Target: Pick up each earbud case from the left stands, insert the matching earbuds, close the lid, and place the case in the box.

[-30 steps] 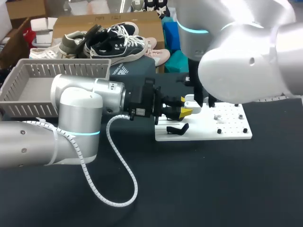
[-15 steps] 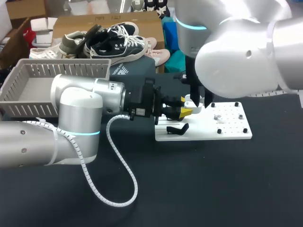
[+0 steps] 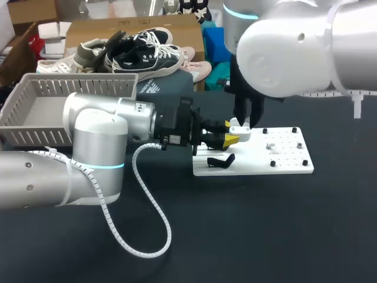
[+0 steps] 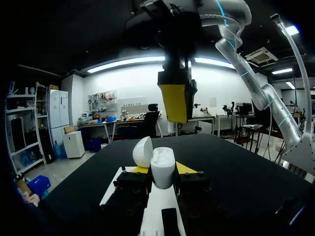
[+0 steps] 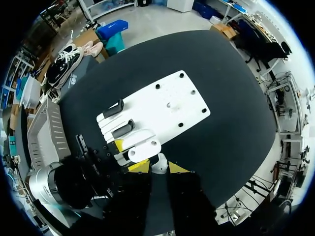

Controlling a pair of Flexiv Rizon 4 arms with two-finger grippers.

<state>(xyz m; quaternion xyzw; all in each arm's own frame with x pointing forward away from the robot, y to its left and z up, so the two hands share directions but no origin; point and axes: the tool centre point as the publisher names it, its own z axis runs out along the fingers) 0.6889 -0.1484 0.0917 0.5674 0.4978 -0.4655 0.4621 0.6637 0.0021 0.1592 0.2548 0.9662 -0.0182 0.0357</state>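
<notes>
The black bench (image 3: 235, 236) carries a grey slotted box (image 3: 76, 85) well to the left of the white stand plate (image 3: 288, 162). My left arm (image 3: 94, 135) lies between box and plate. Its white coiled cable (image 3: 147, 206) loops over the bench on the near side, and its wrist hides the plate's left edge from the head camera. At that left end my left fingers (image 4: 162, 168) pinch the white earbud case (image 4: 162, 164) from both sides. The case stands upright between the yellow tips, its lid (image 4: 143, 151) tipped open. A black stand (image 3: 221, 160) sits on the plate just nearer than the case. Straight over the case my right fingers (image 5: 158, 167) point down, closed on a small white earbud (image 5: 158, 163) held between their tips. It hangs close above the open case; I cannot tell whether it touches. Right of the case the plate lies bare apart from a few black pegs (image 3: 273, 163).
</notes>
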